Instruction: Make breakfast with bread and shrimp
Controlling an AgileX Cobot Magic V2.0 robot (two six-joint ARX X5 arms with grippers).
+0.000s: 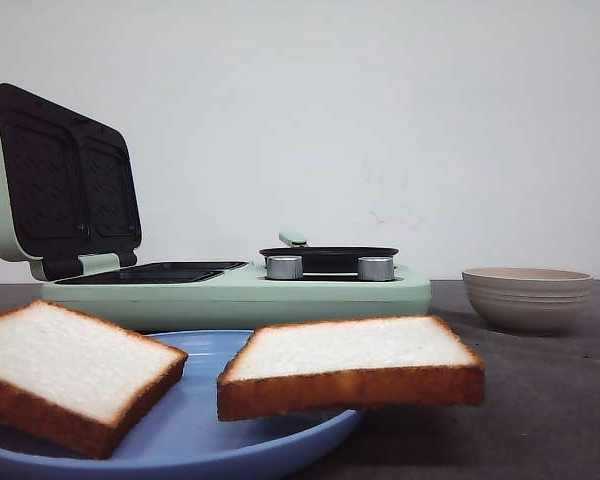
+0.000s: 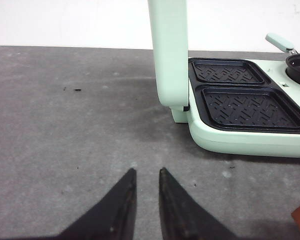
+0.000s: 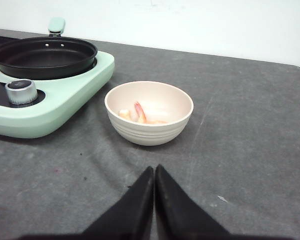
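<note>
- Left gripper (image 2: 146,172) fingers slightly parted, holding nothing, over bare grey table (image 2: 65,125); open room to its side, breakfast maker (image 2: 240,135) edge near on the other.
- Right gripper (image 3: 154,170) fingertips pressed together, empty, just short of the bowl (image 3: 149,112); clear table around.
- Bread: 2 slices, left slice (image 1: 70,370) and right slice (image 1: 350,365), on the blue plate (image 1: 195,440); the right one overhangs the rim.
- Shrimp (image 3: 140,114): a few pieces in the bowl, count unclear.
- Maker lid (image 1: 60,180) up, 2 grill wells (image 2: 245,107), 1 pan (image 3: 44,52), 2 knobs (image 1: 284,267).
</note>
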